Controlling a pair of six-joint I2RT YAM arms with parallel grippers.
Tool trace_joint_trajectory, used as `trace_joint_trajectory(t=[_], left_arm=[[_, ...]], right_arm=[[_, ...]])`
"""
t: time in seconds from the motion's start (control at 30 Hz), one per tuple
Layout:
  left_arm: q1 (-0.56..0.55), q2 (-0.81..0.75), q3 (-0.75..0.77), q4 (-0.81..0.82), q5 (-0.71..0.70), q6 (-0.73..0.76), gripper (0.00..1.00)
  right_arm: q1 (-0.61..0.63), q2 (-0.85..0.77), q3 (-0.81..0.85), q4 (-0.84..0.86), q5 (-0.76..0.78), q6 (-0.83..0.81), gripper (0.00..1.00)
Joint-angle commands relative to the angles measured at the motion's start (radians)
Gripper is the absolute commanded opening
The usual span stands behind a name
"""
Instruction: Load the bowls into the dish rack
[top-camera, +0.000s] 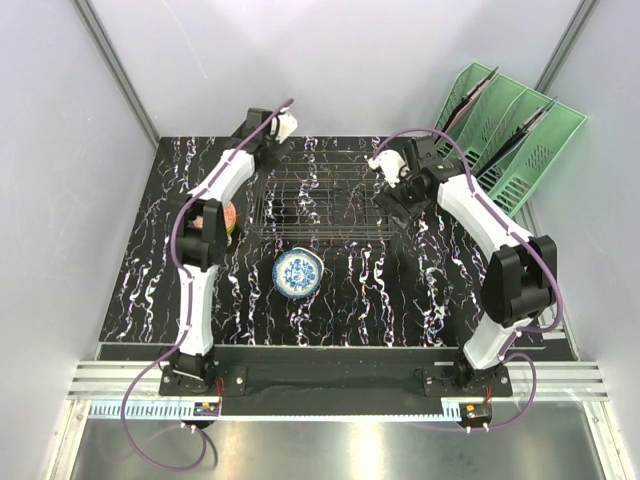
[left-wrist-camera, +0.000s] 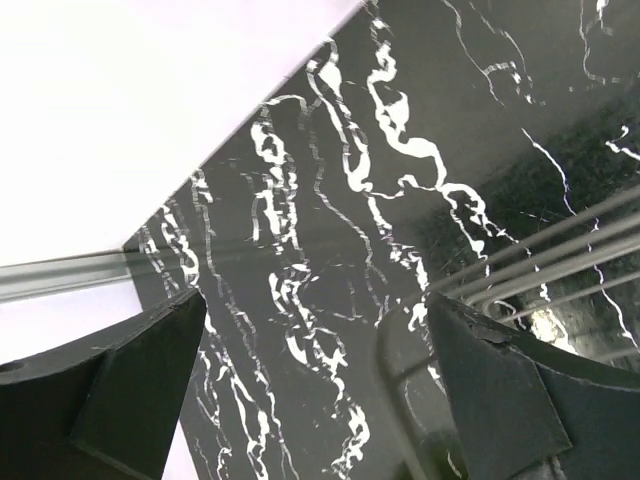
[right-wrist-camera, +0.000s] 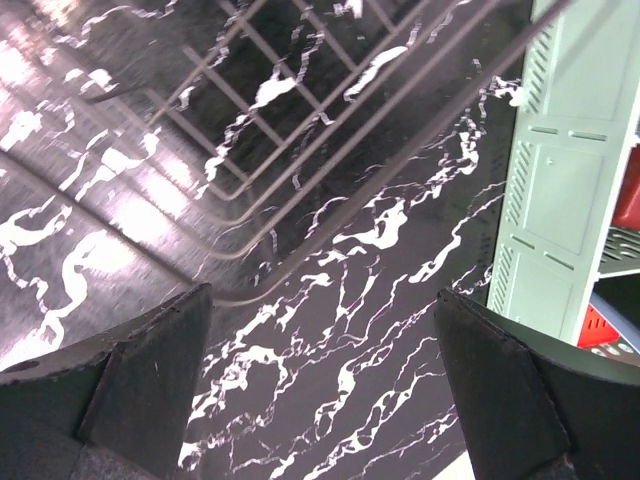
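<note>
The dark wire dish rack (top-camera: 320, 205) stands empty at the table's middle back. A white bowl with a blue floral pattern (top-camera: 298, 272) sits upright on the table just in front of it. Another bowl (top-camera: 232, 216), yellowish and reddish, is mostly hidden behind the left arm at the rack's left end. My left gripper (top-camera: 255, 125) (left-wrist-camera: 315, 300) is open and empty over the table by the rack's far left corner (left-wrist-camera: 560, 250). My right gripper (top-camera: 397, 205) (right-wrist-camera: 325, 292) is open and empty beside the rack's right end (right-wrist-camera: 280, 110).
A mint-green slotted organizer (top-camera: 510, 130) holding dark flat items stands at the back right and also shows in the right wrist view (right-wrist-camera: 560, 190). White walls close in the back and both sides.
</note>
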Motion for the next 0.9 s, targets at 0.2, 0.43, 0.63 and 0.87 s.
trace_joint_trajectory(t=[0.2, 0.43, 0.63, 0.87], left_arm=[[-0.014, 0.156, 0.199, -0.007, -0.093, 0.051, 0.99], [-0.026, 0.222, 0.308, 0.05, -0.127, 0.077, 0.99], [-0.064, 0.242, 0.325, 0.139, -0.149, 0.099, 0.99], [-0.097, 0.3, 0.42, 0.211, -0.267, 0.114, 0.99]], right_arm=[[0.074, -0.081, -0.054, -0.065, 0.02, -0.087, 1.0], [0.123, -0.084, -0.096, -0.066, 0.035, -0.109, 1.0], [0.135, -0.07, -0.057, -0.062, 0.032, -0.09, 1.0], [0.15, -0.084, 0.002, -0.024, 0.077, -0.074, 1.0]])
